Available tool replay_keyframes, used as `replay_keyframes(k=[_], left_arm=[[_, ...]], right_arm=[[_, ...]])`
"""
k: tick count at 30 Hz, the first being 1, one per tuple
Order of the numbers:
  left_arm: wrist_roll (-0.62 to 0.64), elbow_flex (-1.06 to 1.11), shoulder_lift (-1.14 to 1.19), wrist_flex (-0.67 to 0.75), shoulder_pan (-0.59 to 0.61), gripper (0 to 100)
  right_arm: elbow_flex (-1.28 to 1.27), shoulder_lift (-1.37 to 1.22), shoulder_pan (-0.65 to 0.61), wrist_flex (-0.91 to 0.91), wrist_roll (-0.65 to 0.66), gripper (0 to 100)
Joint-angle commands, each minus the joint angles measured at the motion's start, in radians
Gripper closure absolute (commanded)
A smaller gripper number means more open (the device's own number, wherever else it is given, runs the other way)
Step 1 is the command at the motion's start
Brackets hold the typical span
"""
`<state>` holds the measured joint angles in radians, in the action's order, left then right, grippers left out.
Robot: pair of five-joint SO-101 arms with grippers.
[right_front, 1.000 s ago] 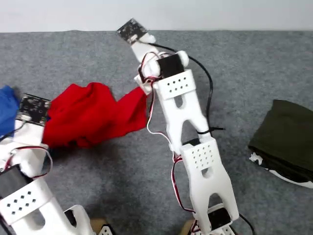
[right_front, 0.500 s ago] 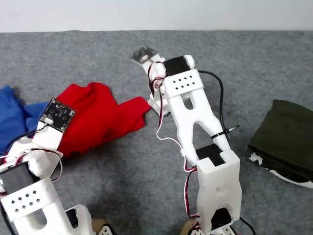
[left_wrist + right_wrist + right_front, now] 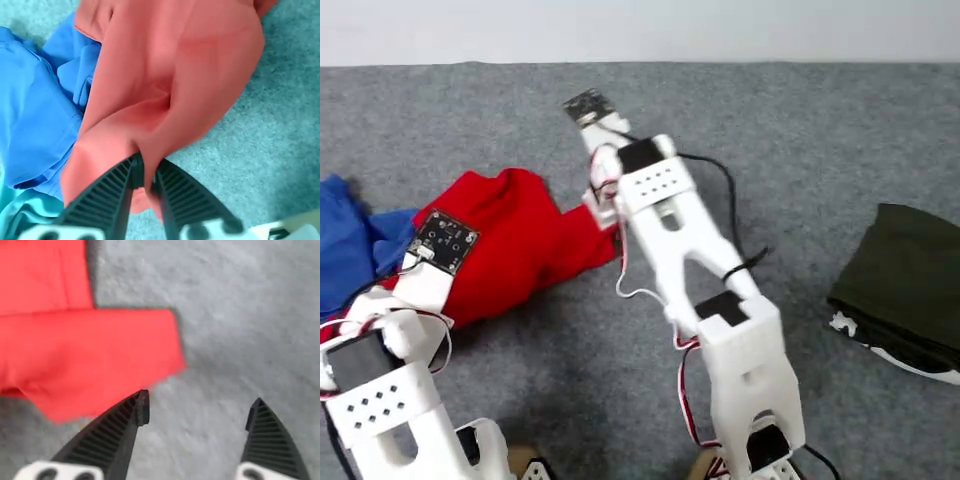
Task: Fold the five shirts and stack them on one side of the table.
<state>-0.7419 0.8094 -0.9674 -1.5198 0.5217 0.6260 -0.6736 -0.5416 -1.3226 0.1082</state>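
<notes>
The red shirt (image 3: 520, 240) lies crumpled left of centre in the high view on the grey desk (image 3: 800, 130). Its left side runs up against a blue shirt (image 3: 345, 250) at the far left edge. A dark folded shirt (image 3: 905, 285) sits at the right edge, well apart from both.

My left tool (image 3: 146, 167) is pressed together on a raised fold of the red cloth, low in the centre of the left wrist view. The fabric puckers toward the pinch. A strip of teal cloth (image 3: 15, 220) shows in that view's lower left corner, under the blue.

My right tool (image 3: 200, 407) is spread wide with nothing between its jaws. It hangs over bare desk just beside a squared-off flap of the red shirt, either a sleeve end or a hem corner; I cannot tell which.

I judge this shirt to be light, limp and soft. It will sag from any single hold, bunch instead of sliding flat, and probably drag on the fuzzy desk surface. The mid-body pinch on the left only gathers it, so I would rather take it by that flap's corner and a matching edge. I would also grip both layers, so the fabric hangs straight and lays out flat.
</notes>
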Motion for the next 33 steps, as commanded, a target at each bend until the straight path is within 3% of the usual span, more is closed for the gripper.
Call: replay_keyframes(k=[1,11,21,33], left_arm=[[-0.014,-0.004,-0.015,0.002,-0.003,100],[-0.014,-0.004,-0.015,0.002,-0.003,100],[-0.015,-0.005,-0.015,0.014,-0.003,100],[0.034,-0.196,-0.017,0.029,-0.002,100]], right_arm=[[0.009,-0.025,-0.05,0.073,-0.014,68.0],[0.048,-0.177,-0.031,0.12,-0.014,71.5],[0.448,-0.314,-0.024,-0.165,0.16,98.9],[0.921,-0.328,-0.007,-0.475,0.19,98.7]])
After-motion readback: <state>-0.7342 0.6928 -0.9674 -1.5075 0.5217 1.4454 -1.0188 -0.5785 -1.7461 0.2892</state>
